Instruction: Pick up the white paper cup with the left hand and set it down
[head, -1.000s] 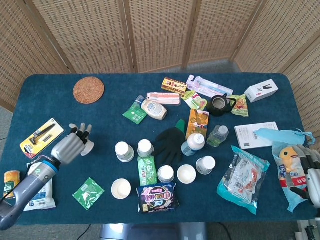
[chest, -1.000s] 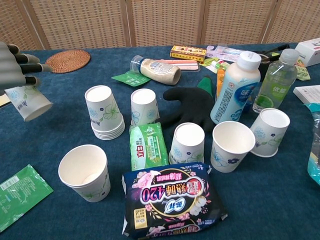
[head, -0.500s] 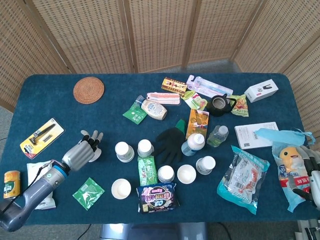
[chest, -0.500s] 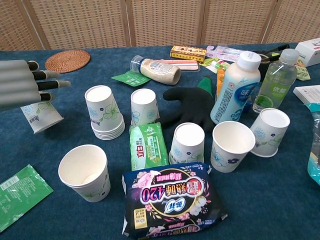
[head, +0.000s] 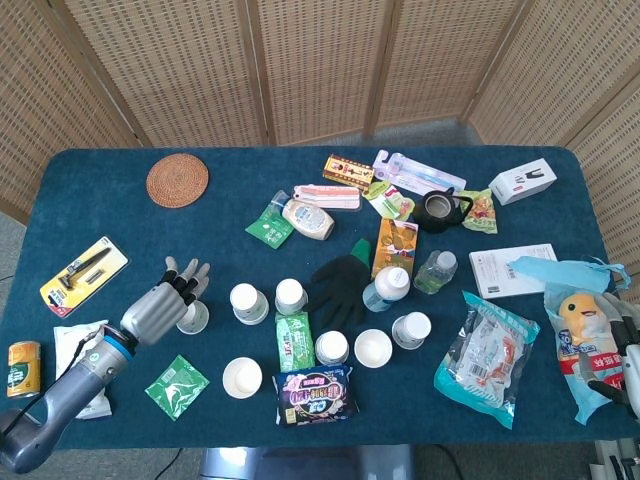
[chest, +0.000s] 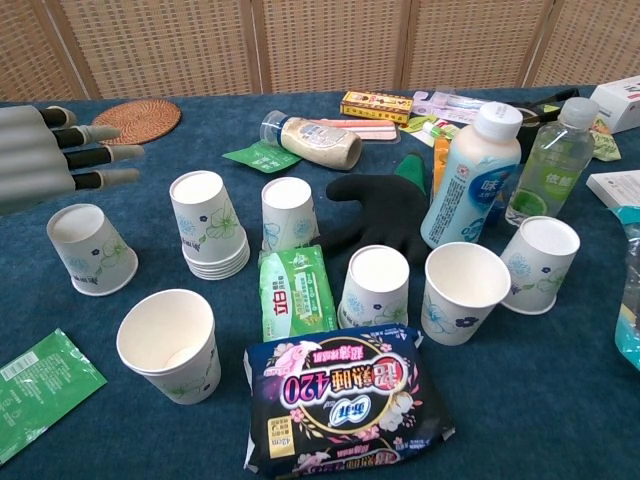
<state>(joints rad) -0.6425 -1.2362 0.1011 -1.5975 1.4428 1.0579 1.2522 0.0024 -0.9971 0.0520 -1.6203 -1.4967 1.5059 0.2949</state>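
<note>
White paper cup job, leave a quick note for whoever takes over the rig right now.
Left hand: open, fingers spread, above and behind the white paper cup, not touching it.
Right hand: at the table's right edge by the plush toy; grip unclear.
Cup: upside down on the table, left of the cup stack.
Done: cup set down.
Left: draw the left hand clear.

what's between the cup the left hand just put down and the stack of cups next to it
Nothing: the chest view shows only bare blue cloth between the white paper cup and the stack of cups. The left robot hand hovers above, behind the cup.
</note>
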